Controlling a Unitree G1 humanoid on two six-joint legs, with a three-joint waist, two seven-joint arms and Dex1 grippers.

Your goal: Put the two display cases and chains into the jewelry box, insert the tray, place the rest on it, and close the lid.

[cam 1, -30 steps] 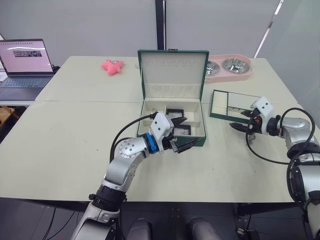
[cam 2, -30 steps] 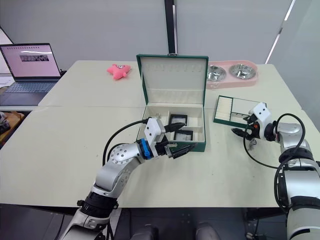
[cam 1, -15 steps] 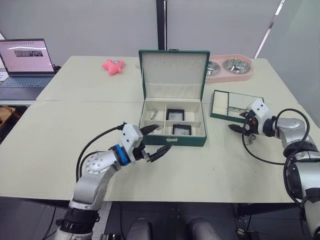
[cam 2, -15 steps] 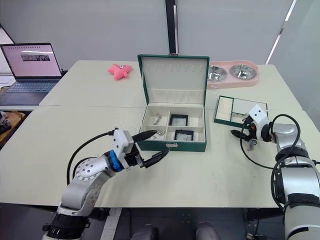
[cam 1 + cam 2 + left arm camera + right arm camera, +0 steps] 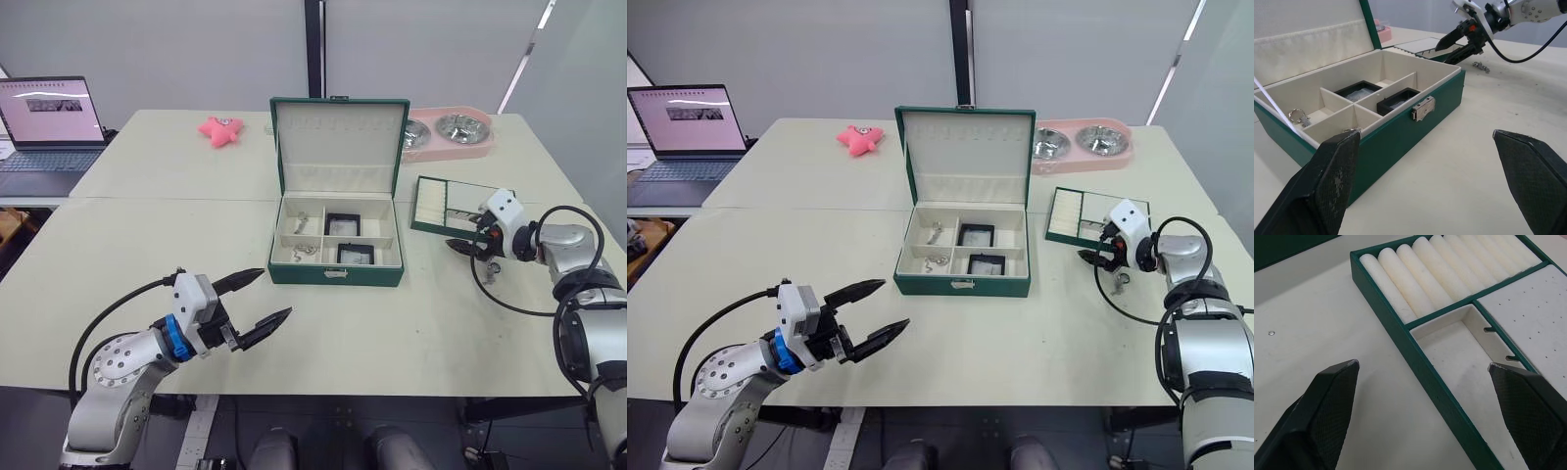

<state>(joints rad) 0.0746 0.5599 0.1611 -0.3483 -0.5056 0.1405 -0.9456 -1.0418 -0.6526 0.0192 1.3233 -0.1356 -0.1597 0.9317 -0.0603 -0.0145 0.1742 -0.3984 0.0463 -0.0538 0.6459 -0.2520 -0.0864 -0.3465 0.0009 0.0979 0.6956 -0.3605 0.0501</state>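
The tray (image 5: 1097, 217) lies on the table right of the jewelry box (image 5: 965, 262), long axis apparently running left-right. The right gripper (image 5: 1095, 254), jaws apart and empty, sits at its near long rim, much the nearer arm. The left gripper (image 5: 872, 311), jaws apart, hangs well short of the box front.

The left arm is bent low near the table's near edge, its left gripper (image 5: 251, 301) spread wide and pointing mostly to the right. The right arm reaches inward from the right side, its right gripper (image 5: 468, 242) also parted, fingertips angled down.
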